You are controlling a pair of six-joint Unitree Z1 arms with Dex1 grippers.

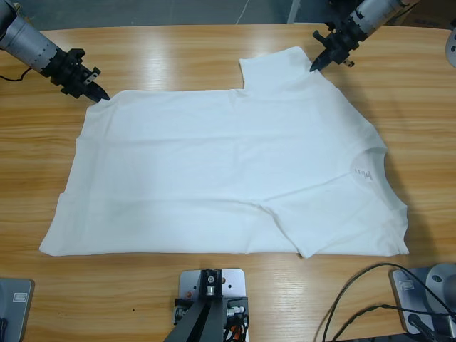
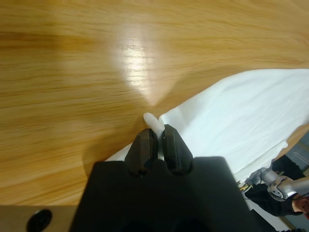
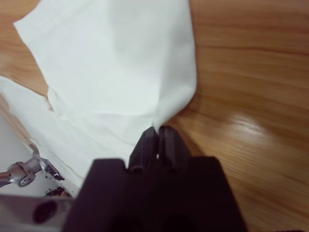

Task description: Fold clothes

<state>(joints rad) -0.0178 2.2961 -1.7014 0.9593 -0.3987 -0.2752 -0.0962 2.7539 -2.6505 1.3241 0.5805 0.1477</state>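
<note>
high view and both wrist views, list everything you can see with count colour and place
T-shirt: one, white, spread flat across the middle of the table, neck to the right, far sleeve sticking out at the top
chest lettering: one small patch, pale grey, near the neck
table: one, light wood, under everything
cables: a few, black, bottom right corner of the table
left gripper: one, black, upper left, shut on the shirt's far hem corner
right gripper: one, black, top right, shut on the far sleeve's edge
</note>
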